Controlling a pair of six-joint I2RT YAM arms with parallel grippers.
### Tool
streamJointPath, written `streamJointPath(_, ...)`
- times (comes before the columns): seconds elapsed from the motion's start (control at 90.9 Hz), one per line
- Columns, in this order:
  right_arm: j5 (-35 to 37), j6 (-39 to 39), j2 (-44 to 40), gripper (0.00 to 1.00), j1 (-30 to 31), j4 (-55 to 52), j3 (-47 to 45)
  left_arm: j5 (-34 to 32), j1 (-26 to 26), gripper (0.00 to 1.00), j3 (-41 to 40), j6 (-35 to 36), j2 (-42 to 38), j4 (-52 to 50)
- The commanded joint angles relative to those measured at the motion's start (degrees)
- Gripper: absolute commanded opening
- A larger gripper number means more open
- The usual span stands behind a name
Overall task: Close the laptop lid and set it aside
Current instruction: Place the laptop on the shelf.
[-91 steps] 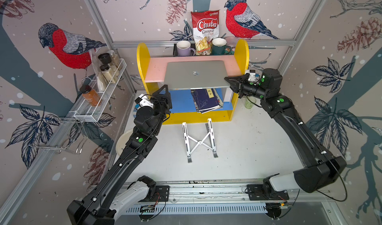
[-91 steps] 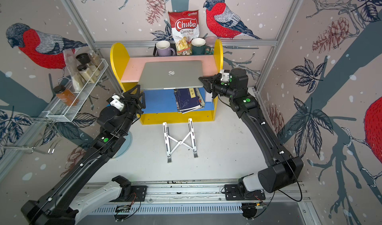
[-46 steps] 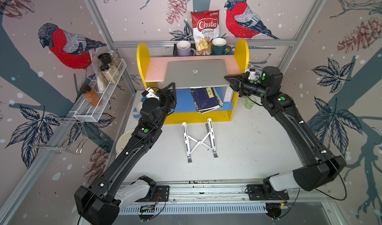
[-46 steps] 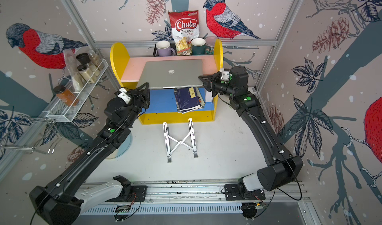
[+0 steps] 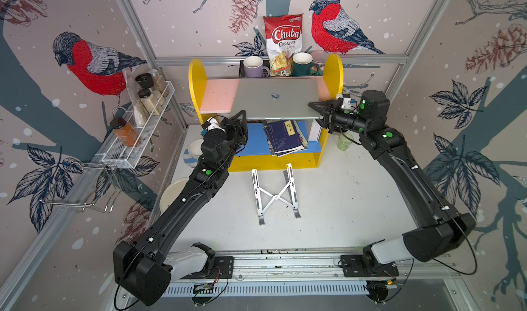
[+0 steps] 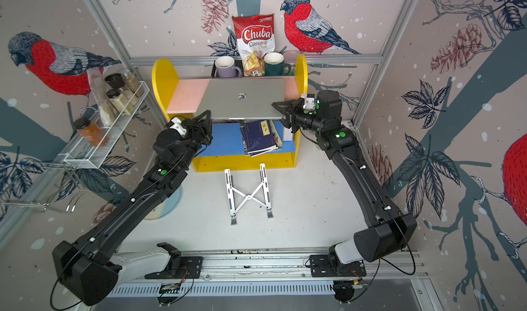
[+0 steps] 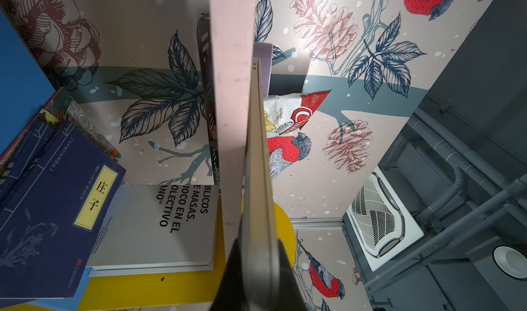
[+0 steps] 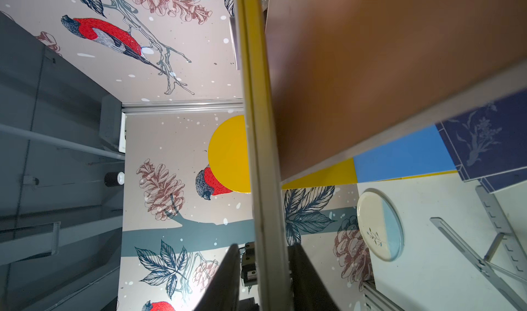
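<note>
Closed laptop (image 5: 275,98), rigid, slick and probably heavy, overhangs the near edge of the pink shelf (image 5: 218,95): left gripper (image 7: 258,244) clamps its near-left corner, right gripper (image 8: 262,249) straddles the near-right corner, apparently slack.

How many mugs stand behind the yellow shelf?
2: a lilac mug left of the Chuba chips bag, a dark green mug right of it. More may be hidden behind.

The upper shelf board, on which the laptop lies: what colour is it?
The upper shelf board is pale pink; a top view shows it best.
</note>
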Motion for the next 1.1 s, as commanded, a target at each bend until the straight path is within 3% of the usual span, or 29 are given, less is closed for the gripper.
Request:
streamJointPath(0.0, 7.2, -1.3, 10.8, 0.14, -0.5, 11.3, 1.7, 1.2, 0.0, 0.00, 1.5, 2.2, -0.3, 4.1)
streamJointPath(0.132, 7.4, -0.7, 12.7, 0.08, 0.4, 10.5, 4.9, 0.1, 0.0, 0.00, 2.3, 3.2, -0.7, 3.3)
streamJointPath(0.407, 7.5, 2.0, 17.2, 0.07, 1.4, 11.1, 10.0, -0.2, 0.0, 0.00, 3.9, 4.0, 0.0, 3.5)
streamJointPath(0.671, 5.9, 2.8, 18.1, 0.07, 1.2, 12.8, 8.1, -0.3, 0.0, 0.00, 4.0, 6.0, -0.6, 3.6)
streamJointPath(0.99, 5.3, 3.5, 15.7, 0.21, 1.2, 17.0, 1.5, -0.7, 0.0, 0.00, 3.9, 6.8, -0.5, 2.8)
streamJointPath(1.089, 5.3, 3.5, 15.5, 0.30, 1.1, 17.4, 0.4, -1.3, 0.0, 0.00, 3.7, 6.8, -0.4, 2.5)
